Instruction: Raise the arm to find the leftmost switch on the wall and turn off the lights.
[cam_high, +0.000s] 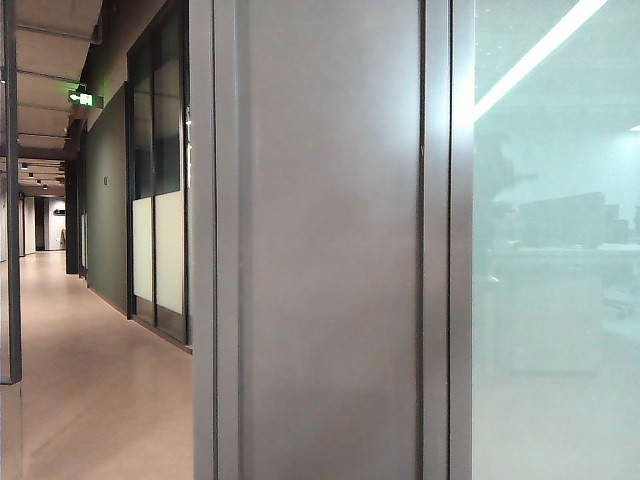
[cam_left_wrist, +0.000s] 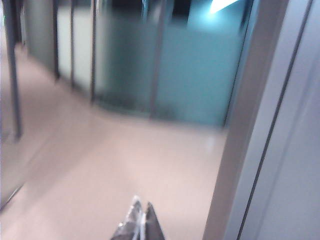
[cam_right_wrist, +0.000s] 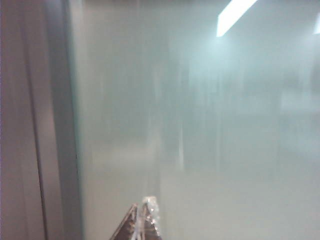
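The wall (cam_high: 330, 250) is a broad matte grey panel between darker vertical strips, filling the middle of the exterior view. No switch shows on it in any view. Neither arm shows in the exterior view. My left gripper (cam_left_wrist: 142, 209) is shut with nothing in it, its tips pointing over the tan corridor floor (cam_left_wrist: 125, 160), with the grey wall edge (cam_left_wrist: 290, 150) beside it. My right gripper (cam_right_wrist: 142, 206) is also shut and empty, facing frosted glass (cam_right_wrist: 210, 130). A bright light strip (cam_high: 540, 48) shows in the glass.
A pale greenish frosted glass pane (cam_high: 555, 280) stands right of the wall. A corridor (cam_high: 90, 380) runs away on the left, past dark-framed glass doors (cam_high: 160, 180) and a green exit sign (cam_high: 85, 98). A dark post (cam_high: 10, 200) stands at the far left.
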